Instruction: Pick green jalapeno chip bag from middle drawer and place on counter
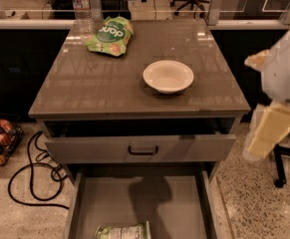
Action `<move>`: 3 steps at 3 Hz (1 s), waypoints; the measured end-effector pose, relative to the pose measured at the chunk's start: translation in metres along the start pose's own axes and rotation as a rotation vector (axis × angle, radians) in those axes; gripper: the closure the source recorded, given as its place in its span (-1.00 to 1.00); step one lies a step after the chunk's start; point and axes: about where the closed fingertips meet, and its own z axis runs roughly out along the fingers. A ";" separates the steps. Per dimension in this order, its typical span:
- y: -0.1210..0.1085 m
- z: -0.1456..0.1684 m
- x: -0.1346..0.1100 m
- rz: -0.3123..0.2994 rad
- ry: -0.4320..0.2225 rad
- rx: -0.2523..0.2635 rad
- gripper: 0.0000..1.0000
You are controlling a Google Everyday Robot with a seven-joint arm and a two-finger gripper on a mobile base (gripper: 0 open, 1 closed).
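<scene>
A glossy grey-brown counter (109, 83) carries pale reflections, with a cream-white bowl (168, 76) near its centre. At eleven o'clock lies a bright green bag (109, 34) lettered in white and dotted with orange-tan shapes. Below, a plain grey drawer front (84, 148) bears a black handle (143, 151). The middle drawer (174, 208) under it is a flat, unpatterned grey crossed by a dark shadow. At six o'clock the green jalapeno chip bag (123, 231) shows muted green foil with pale stripes and a white panel. The gripper (269, 133), at three o'clock by the right edge, is white and pale yellow. The floor (254, 203) is speckled beige, a black cable (30, 183) looping at eight o'clock.
</scene>
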 end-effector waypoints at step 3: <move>0.095 0.133 -0.011 -0.051 -0.164 -0.062 -1.00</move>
